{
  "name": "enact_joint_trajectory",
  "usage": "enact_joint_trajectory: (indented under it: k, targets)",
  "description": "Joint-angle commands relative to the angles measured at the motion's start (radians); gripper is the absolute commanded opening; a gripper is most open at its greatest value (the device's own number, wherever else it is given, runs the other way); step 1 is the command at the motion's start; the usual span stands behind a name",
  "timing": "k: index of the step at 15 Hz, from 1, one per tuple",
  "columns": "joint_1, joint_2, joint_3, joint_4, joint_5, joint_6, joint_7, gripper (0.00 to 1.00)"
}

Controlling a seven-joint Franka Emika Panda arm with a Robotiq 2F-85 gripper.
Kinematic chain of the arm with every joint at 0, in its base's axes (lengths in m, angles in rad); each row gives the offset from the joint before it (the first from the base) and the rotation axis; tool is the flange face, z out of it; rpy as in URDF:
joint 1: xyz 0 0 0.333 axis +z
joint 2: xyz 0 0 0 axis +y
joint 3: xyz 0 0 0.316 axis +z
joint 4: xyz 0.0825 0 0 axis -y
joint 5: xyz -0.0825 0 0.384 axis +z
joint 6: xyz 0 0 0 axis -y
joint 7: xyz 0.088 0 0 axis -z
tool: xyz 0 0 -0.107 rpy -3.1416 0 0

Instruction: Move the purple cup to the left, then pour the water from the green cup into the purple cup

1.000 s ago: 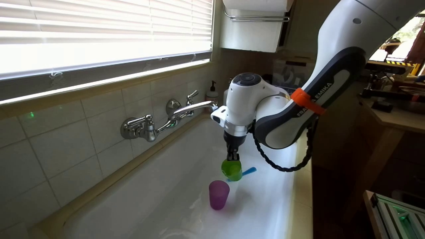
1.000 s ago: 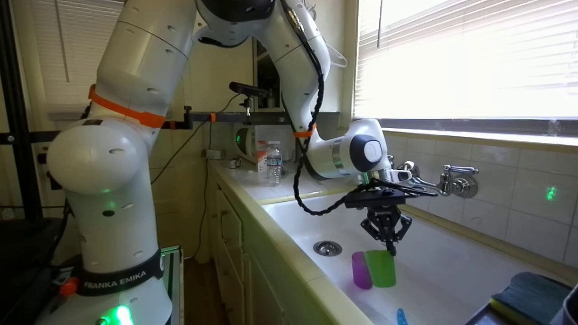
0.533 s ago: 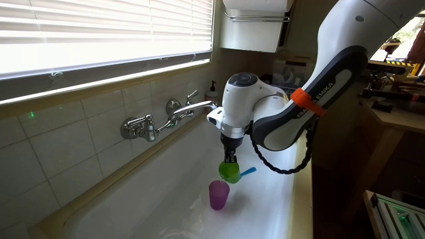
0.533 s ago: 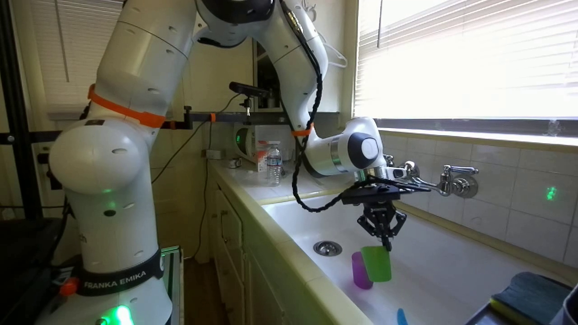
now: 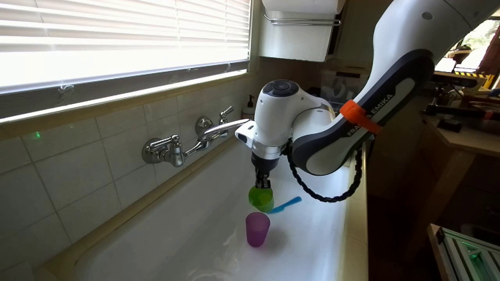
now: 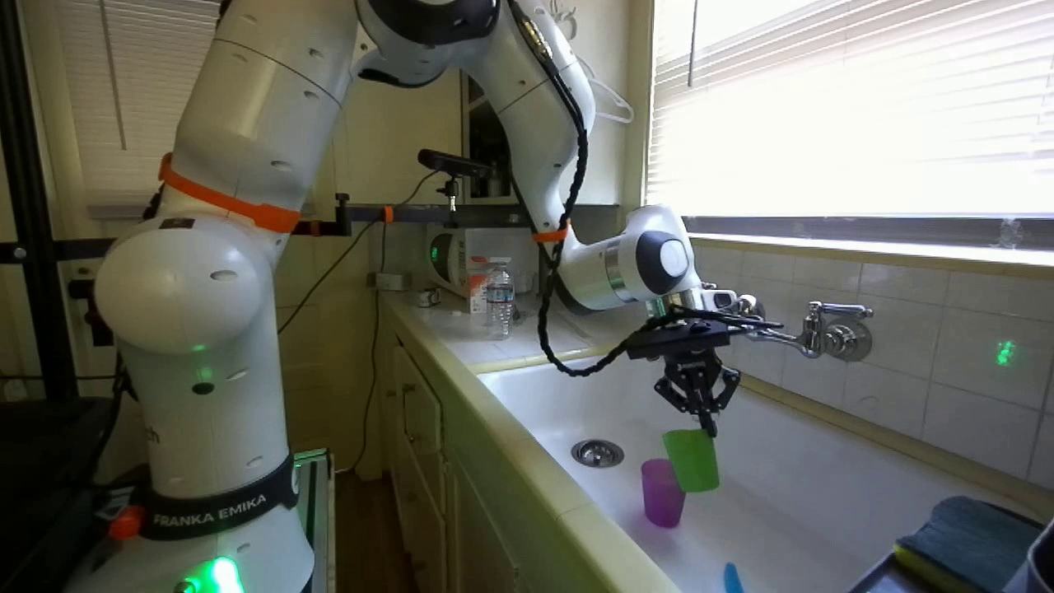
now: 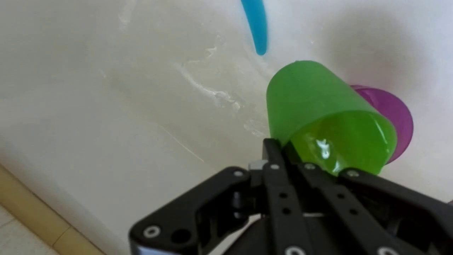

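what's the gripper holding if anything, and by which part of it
The green cup, by its rim: the gripper pinches the wall there.

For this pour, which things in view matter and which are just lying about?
Part of the job:
green cup, tilted, its rim pinched in the fingers
purple cup, standing in the sink

Not part of it:
blue utensil, in the sink
sponge
bottle, upright on the counter
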Motion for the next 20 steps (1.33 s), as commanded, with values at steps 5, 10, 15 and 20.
enact_joint_trajectory:
  k: [5,10,15,20]
  targets:
    - [0.018,-0.015,0.0,0.04,-0.073,-0.047,0.037,0.01]
    - [0.018,-0.029,0.022,0.029,-0.067,-0.118,0.018,0.01]
    - [0.024,-0.034,0.038,0.031,-0.094,-0.184,0.023,0.01]
    - [0.019,-0.028,0.061,0.04,-0.104,-0.213,0.017,0.01]
